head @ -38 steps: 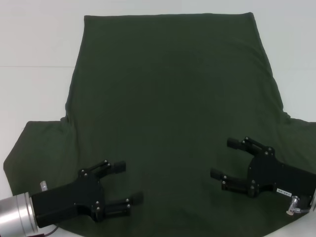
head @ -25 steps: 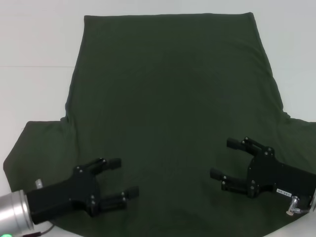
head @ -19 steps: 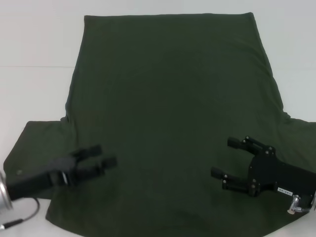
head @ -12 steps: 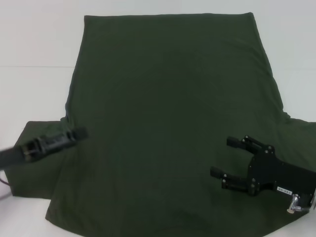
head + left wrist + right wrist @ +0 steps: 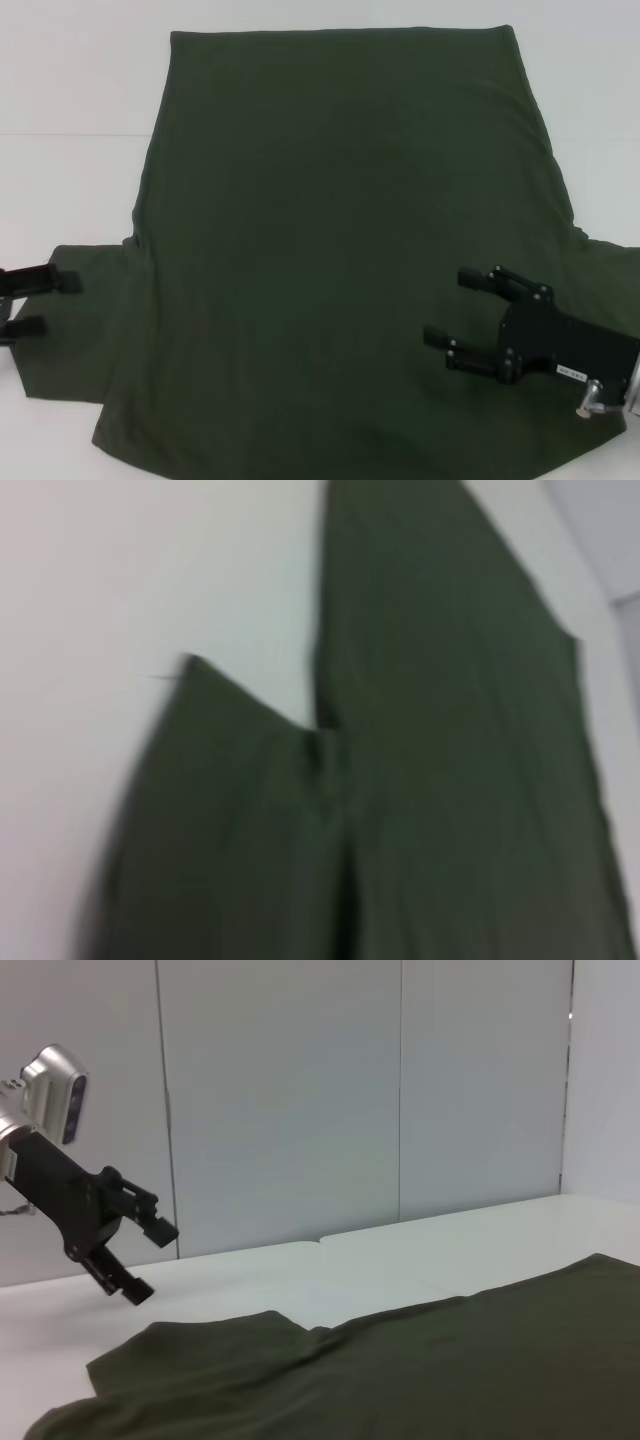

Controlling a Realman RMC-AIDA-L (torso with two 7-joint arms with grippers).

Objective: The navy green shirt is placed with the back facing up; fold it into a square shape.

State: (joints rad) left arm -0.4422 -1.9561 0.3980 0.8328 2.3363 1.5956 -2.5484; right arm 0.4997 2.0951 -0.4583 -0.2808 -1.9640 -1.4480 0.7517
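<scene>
Navy green shirt [image 5: 340, 250] lies flat on the white desk [image 5: 70, 100]. Left gripper [image 5: 38, 302], cut off in head view, hangs raised above the sleeve, jaws apart. Right gripper [image 5: 462, 307] over the shirt, jaws apart.

The right hand [image 5: 455, 311] is matte black all over: a flat, blocky palm plate from which two slim fingers [image 5: 490, 278] run out, each built of short linked bars. Small silver screw heads dot the joints and the palm. A thin white label sits on the plate near the wrist (its print is too small to read). Behind it a silver metal stub [image 5: 590, 404] sticks out beside a pale cuff.

The left hand [image 5: 140, 1256] is the same black linkwork, with two squared fingertips. Its wrist is a brushed silver cylinder [image 5: 50, 1085] carrying a bluish window, and a thin dark cable trails below it.
</scene>
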